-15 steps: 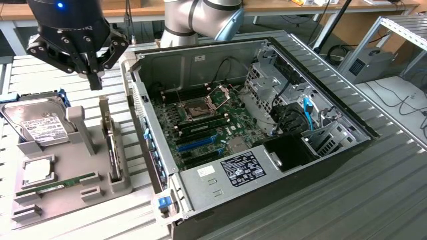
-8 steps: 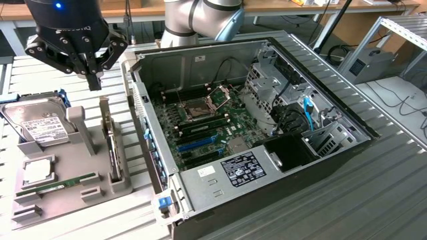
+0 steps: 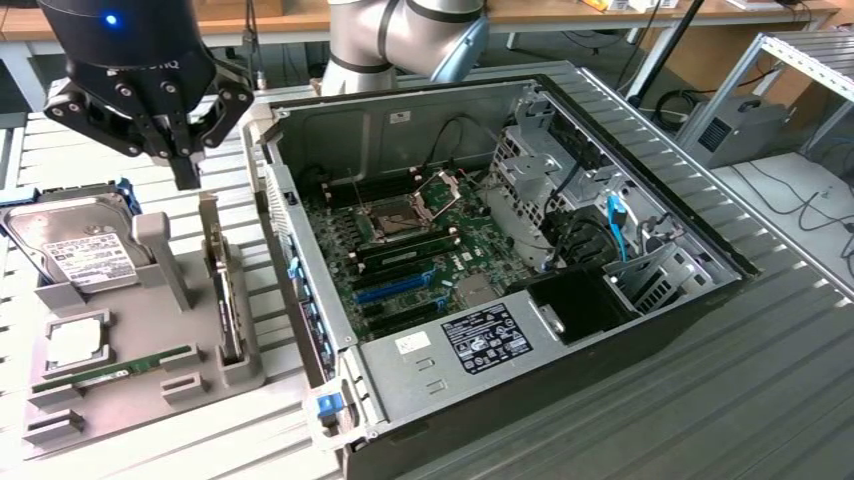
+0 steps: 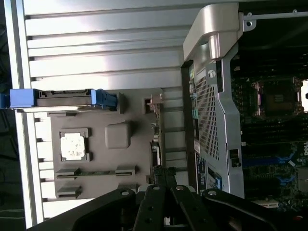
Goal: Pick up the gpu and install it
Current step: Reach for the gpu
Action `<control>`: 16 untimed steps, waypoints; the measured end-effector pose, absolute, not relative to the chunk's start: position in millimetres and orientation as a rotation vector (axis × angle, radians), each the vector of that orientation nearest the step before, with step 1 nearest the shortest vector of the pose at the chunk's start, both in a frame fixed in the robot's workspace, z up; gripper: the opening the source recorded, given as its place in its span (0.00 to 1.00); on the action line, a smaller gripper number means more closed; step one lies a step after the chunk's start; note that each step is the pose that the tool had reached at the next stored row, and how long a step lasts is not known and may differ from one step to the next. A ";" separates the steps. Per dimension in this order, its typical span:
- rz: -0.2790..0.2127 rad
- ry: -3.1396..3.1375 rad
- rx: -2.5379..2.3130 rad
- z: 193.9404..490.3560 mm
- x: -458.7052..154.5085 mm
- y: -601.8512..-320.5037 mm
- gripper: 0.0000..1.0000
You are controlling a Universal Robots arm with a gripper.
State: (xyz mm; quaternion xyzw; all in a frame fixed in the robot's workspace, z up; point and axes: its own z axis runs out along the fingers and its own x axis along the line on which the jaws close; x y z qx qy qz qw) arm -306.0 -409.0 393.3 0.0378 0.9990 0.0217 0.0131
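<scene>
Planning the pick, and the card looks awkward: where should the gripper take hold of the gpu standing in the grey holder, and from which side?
Probably the free upper long edge of the gpu, from straight above, one finger on each flat face. It stands on edge in the grey holder, which covers its lower edge. The gripper, shut, hangs above one end.

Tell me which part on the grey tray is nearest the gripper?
The gpu, the thin card standing on edge near the gripper; hard drive and chip sit farther off.
</scene>
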 end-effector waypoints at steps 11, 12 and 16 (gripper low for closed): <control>0.068 3.113 0.118 393.4 -310.6 -424.2 0.11; 0.068 3.113 0.118 393.3 -310.8 -425.3 0.11; 0.068 3.112 0.118 393.3 -311.3 -430.4 0.11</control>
